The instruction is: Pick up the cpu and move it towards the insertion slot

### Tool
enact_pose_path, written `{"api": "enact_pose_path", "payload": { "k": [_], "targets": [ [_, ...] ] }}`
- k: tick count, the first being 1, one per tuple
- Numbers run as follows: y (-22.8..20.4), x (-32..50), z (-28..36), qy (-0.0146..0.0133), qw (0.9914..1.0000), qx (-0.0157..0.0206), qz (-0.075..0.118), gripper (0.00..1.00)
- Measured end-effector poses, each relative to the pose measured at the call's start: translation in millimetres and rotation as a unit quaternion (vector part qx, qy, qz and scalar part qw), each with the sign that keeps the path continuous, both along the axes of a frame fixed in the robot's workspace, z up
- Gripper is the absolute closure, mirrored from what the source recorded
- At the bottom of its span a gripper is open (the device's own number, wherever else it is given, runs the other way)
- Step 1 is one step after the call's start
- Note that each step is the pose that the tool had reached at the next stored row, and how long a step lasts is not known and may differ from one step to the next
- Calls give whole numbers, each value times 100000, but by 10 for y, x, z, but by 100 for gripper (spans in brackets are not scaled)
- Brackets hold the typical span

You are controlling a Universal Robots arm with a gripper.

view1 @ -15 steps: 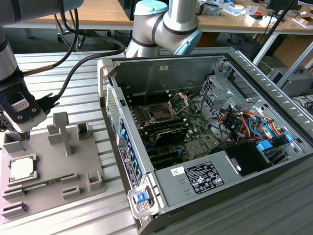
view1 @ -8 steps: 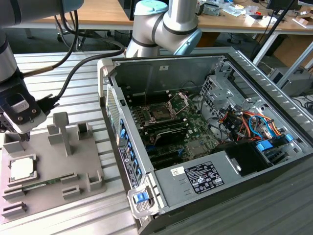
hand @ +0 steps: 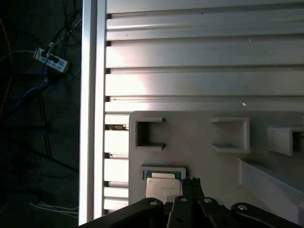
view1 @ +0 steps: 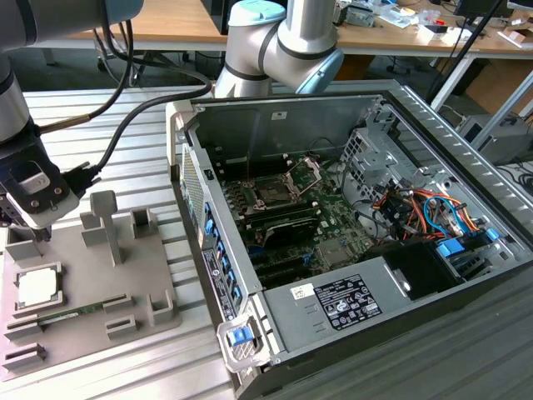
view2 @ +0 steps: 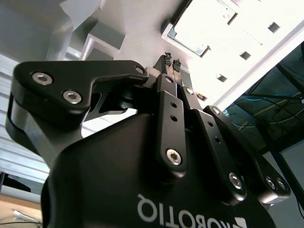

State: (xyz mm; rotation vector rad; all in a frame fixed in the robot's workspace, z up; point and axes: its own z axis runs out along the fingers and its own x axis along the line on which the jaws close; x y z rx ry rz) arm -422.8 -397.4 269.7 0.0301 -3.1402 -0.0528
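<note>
As the cpu [hand: 161, 188] lies in the tray [hand: 190, 142], the clenched claw [hand: 191, 182] hangs at its edge.

The silver-grey arm [view1: 304, 21] has pale blue joint caps [view1: 323, 75], black cables [view1: 137, 115] and a black, silver-screwed tool [view2: 171, 64].

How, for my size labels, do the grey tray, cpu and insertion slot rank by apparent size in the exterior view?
1. grey tray, clearly largest.
2. cpu and insertion slot: about alike here, so unranked.
</note>
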Motion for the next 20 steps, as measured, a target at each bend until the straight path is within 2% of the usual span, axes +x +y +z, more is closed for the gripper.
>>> {"api": "enact_pose_path", "payload": {
  "k": [20],
  "targets": [
    [0,-7,-67,4,100000,-18,-3,89]
  ]
}}
